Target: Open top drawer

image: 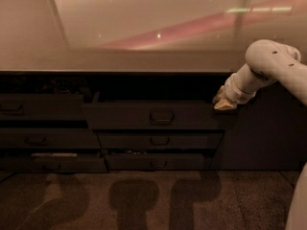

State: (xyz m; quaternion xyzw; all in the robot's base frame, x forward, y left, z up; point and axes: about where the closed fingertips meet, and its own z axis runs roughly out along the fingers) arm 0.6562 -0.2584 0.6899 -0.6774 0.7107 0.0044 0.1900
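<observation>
- Right now, the hand [224, 101] is hovering at the top right corner of the top drawer [124, 116], at or just above its upper edge; its fingers are together.
- The pale arm [268, 63] is reaching in from the right, below the near edge of the glossy surface [120, 61].
- The top drawer is sitting directly under that surface, right of a narrower drawer [38, 108] and above two more drawer fronts [158, 141]. It seems to be standing slightly forward of its neighbours, so the opening is probably under way.
- Its small loop handle [162, 117] is sitting at the centre of the front, well left of the hand.
- The front is looking flat, stiff and smooth, so it is likely offering little grip by friction alone.
- Hooking the loop handle or the top edge is looking like the surest hold, and a straight pull toward the near side should be keeping a wide drawer from jamming.
</observation>
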